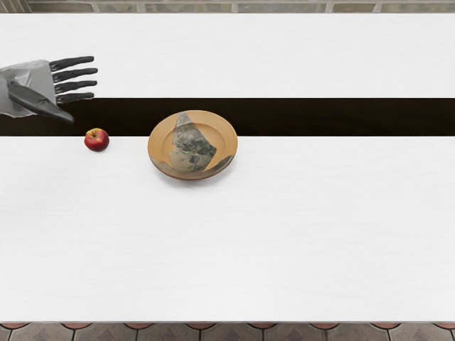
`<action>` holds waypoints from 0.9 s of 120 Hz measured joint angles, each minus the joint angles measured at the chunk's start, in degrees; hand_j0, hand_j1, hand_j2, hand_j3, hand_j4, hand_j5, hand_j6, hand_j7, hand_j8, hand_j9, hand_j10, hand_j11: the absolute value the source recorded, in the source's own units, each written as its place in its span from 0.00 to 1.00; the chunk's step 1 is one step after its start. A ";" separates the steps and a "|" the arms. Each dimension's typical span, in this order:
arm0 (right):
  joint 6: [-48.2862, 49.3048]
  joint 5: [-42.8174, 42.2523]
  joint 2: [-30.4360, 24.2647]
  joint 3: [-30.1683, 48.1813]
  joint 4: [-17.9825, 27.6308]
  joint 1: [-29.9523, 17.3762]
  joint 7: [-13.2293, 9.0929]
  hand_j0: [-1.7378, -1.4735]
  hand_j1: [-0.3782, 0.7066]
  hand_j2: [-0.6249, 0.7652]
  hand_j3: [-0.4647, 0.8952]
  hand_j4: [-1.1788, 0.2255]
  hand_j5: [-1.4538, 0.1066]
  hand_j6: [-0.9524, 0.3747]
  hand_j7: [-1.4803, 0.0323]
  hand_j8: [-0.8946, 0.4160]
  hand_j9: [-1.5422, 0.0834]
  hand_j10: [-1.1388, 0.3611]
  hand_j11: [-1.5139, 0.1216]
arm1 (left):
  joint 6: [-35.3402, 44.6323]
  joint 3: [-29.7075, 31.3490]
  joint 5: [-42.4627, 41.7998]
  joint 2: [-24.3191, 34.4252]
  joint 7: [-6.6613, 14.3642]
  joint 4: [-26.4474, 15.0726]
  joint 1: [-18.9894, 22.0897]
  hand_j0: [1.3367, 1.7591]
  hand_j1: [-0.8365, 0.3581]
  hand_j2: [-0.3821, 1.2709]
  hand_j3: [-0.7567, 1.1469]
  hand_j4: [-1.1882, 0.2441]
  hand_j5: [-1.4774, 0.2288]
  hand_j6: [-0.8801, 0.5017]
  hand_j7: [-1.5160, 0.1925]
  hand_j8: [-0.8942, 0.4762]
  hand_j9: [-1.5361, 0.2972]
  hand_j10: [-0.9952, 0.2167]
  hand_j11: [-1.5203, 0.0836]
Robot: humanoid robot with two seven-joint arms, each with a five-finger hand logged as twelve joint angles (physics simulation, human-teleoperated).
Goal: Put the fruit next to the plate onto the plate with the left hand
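White table (pixel 227 270) up front, then further back the ochre plate (pixel 155 149) w/ the small red apple (pixel 97 139) sitting just left of it, apart from the rim, not on it yet. Left hand (pixel 43 89) hovers up-left of the apple, fingers (pixel 75 74) straight and spread, holding nothing; no right arm in shot. Apple looks light, rigid, smooth and round, so prob. keen to roll. I'd wrap thumb vs. fingers round its widest part from above, firm grip, no hard squeeze needed.
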 joint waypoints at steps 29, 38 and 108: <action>-0.02 0.05 0.00 0.04 -0.04 -1.26 -0.08 0.31 0.03 0.45 0.34 0.84 0.93 0.72 0.98 0.68 0.95 0.76 0.93 | 4.33 0.55 7.38 -0.60 1.29 -0.08 0.40 0.76 0.99 0.23 0.40 0.83 0.87 0.64 0.89 0.65 0.84 0.82 0.95; -0.02 0.06 0.00 0.04 -0.04 -1.32 -0.09 0.30 0.03 0.45 0.34 0.84 0.93 0.72 0.98 0.68 0.95 0.76 0.93 | 9.20 2.70 11.30 -2.21 1.56 -0.07 0.05 0.76 0.99 0.23 0.40 0.83 0.87 0.64 0.89 0.65 0.84 0.82 0.95; -0.02 0.06 0.00 0.05 -0.03 -1.37 -0.09 0.30 0.03 0.45 0.34 0.84 0.93 0.72 0.98 0.68 0.95 0.76 0.93 | 66.66 51.63 8.01 -27.83 -0.28 3.35 -18.44 0.76 0.88 0.25 0.40 0.75 0.78 0.55 0.80 0.57 0.76 0.73 0.85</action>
